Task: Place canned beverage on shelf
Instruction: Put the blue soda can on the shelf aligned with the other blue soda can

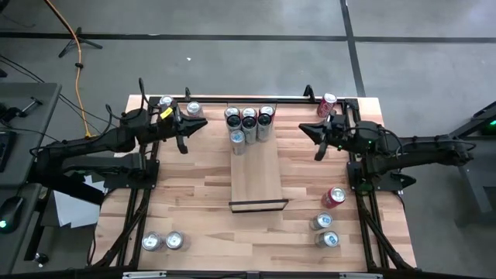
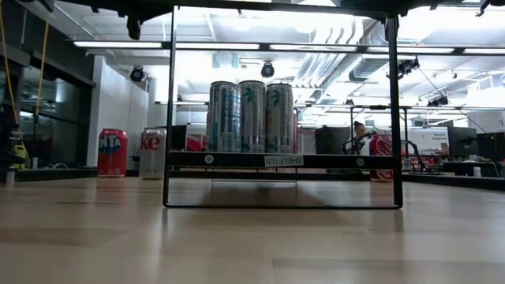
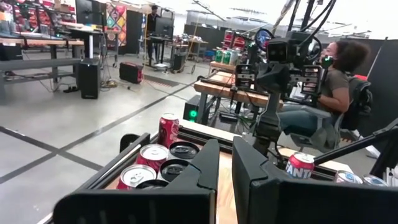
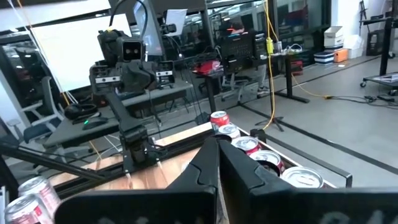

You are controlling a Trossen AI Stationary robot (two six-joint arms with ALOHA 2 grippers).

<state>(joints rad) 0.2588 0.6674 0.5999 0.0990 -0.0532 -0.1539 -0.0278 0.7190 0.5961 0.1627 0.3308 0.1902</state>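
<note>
My left fingers (image 1: 188,133) and my right fingers (image 1: 313,140) are both pressed together and hold nothing, each hanging above the worktop (image 1: 194,201) on its own side of the shelf (image 1: 256,174), where seven cans (image 1: 248,124) already stand at the far end.

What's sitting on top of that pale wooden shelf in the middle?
Seven cans cluster at the far end of the shelf; the rest is bare. The low view shows three, hiding the others.
</note>
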